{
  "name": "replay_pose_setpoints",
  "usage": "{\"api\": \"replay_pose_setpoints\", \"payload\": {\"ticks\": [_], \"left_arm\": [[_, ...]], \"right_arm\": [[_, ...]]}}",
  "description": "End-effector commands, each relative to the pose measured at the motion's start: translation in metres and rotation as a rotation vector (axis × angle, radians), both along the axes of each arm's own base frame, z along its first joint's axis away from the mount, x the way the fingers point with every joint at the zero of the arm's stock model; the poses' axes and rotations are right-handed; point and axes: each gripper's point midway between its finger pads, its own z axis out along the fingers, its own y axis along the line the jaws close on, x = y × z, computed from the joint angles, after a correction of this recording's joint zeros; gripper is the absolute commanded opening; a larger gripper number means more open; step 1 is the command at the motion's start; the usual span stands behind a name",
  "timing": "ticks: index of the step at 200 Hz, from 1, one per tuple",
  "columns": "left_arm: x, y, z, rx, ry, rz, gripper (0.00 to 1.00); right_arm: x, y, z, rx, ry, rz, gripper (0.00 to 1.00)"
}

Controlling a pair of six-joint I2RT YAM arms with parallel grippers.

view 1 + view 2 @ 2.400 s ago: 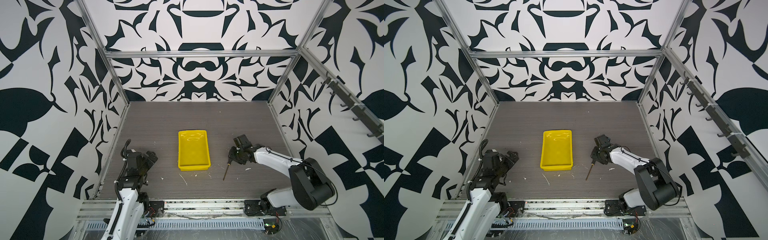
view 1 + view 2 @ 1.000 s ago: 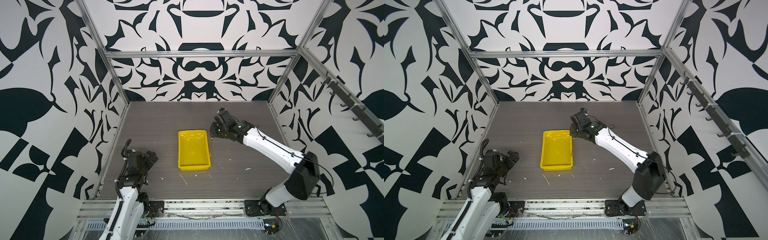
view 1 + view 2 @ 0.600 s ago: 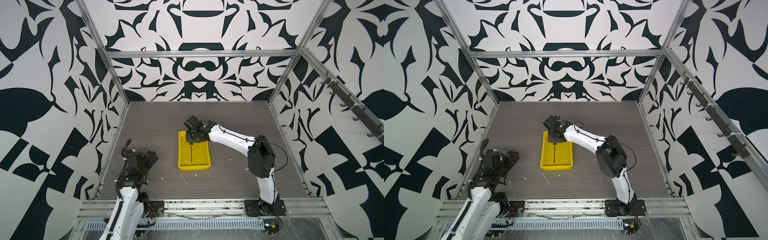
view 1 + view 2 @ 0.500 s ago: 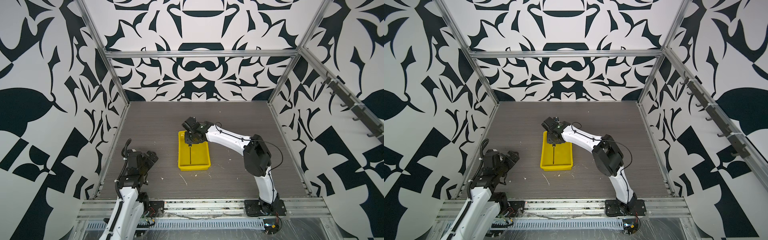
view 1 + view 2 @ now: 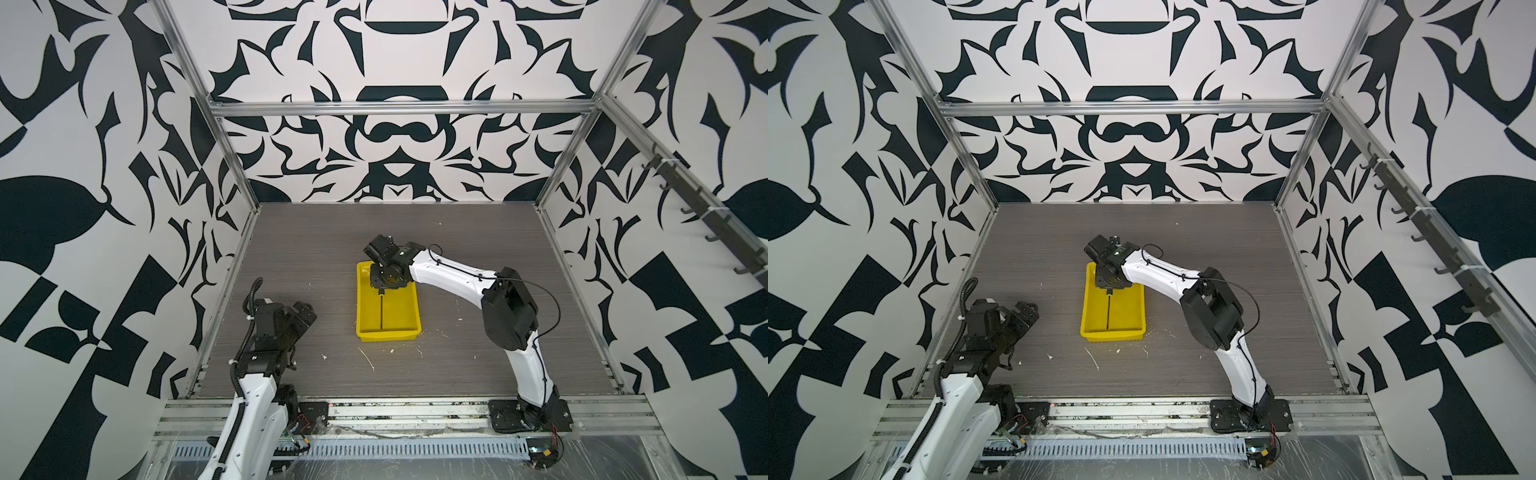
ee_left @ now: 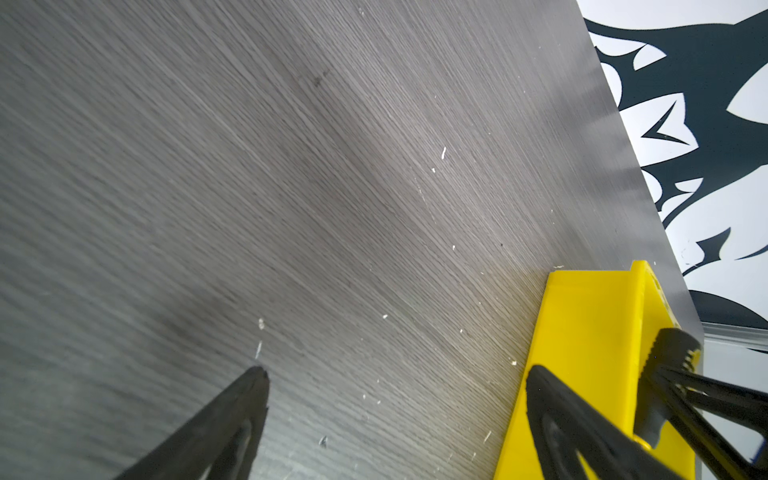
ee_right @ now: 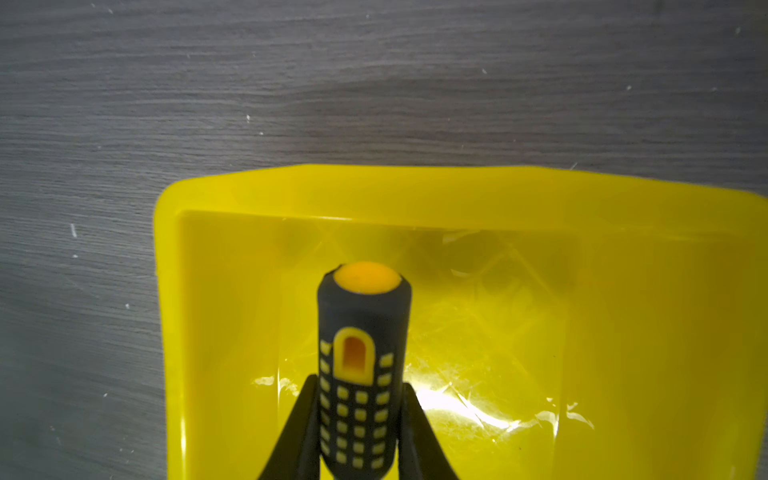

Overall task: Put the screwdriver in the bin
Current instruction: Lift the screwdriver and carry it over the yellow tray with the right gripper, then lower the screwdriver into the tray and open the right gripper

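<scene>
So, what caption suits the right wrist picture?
Right gripper holds the screwdriver by its handle over the yellow bin.

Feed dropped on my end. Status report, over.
Right pincer shut on screwdriver handle, shaft lengthwise over the bin. Left pincer open, holding nothing, off to the bin's side. Nothing seen in the way.

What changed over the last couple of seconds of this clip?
The right gripper, shut on the screwdriver handle, lifted it from the table right of the bin and carried it leftward; it now holds it over the bin's far end, shaft running along the bin. The bin and the left gripper stayed put.
</scene>
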Motion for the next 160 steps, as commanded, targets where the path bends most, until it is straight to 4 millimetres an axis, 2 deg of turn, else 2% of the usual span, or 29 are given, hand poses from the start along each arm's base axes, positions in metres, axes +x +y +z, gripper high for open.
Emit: {"api": "replay_pose_setpoints", "payload": {"ticks": [1, 45, 112, 160], "left_arm": [[0.0052, 0.0002, 0.0106, -0.010, -0.030, 0.008, 0.99], [0.0055, 0.0004, 0.0112, -0.010, -0.032, 0.009, 0.99], [0.0052, 0.0001, 0.0103, -0.010, -0.028, 0.008, 0.99], [0.0053, 0.0004, 0.0105, -0.010, -0.029, 0.009, 0.99]], "right_arm": [[0.0046, 0.0054, 0.0099, 0.025, -0.006, -0.014, 0.01], [0.0052, 0.0060, 0.0024, 0.009, 0.011, -0.015, 0.05], [0.0045, 0.0058, 0.0078, 0.009, 0.012, -0.013, 0.14], [0.0032, 0.0044, 0.0105, 0.007, 0.009, -0.010, 0.15]]}}
